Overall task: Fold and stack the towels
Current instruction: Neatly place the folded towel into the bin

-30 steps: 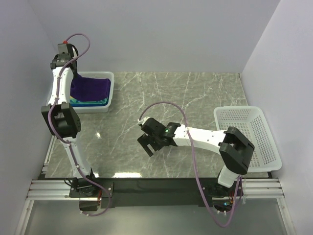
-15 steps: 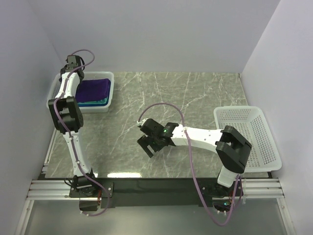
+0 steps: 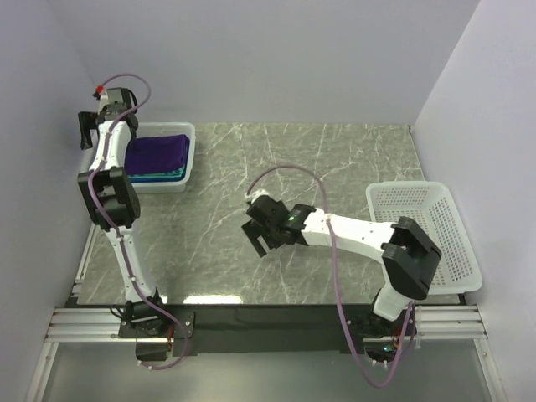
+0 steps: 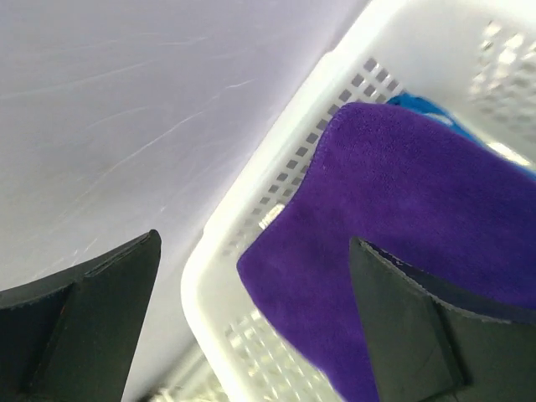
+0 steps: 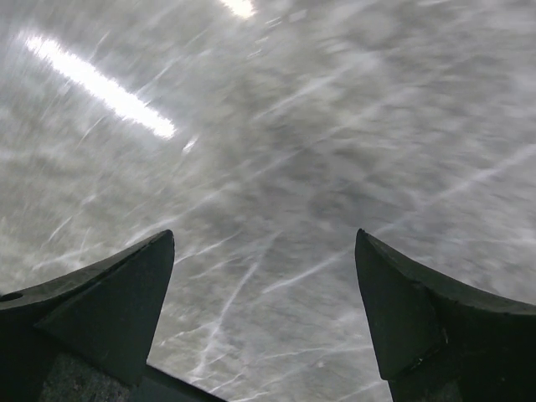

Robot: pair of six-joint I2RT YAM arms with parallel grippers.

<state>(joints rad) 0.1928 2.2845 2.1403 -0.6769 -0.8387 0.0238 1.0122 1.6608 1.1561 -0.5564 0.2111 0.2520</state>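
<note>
The left end effector (image 4: pixel 255 243) was opened, empty; the right end effector (image 5: pixel 264 237) was held open. The purple rectangular cloth towel (image 3: pixel 156 152), judged soft and light, was left stacked in the white mesh basket (image 3: pixel 186 163) at the far-left corner of the tabletop (image 3: pixel 335 159); pinching an edge was advised.

Here's the left gripper (image 4: pixel 255 241), dark fingers (image 4: pixel 92 318) spread wide with nothing between them, hanging over the corner of a white mesh basket (image 4: pixel 251 193) where a folded purple towel (image 4: pixel 419 218) lies on a sliver of blue towel (image 4: pixel 414 107), pale wall (image 4: pixel 126 100) alongside.
</note>
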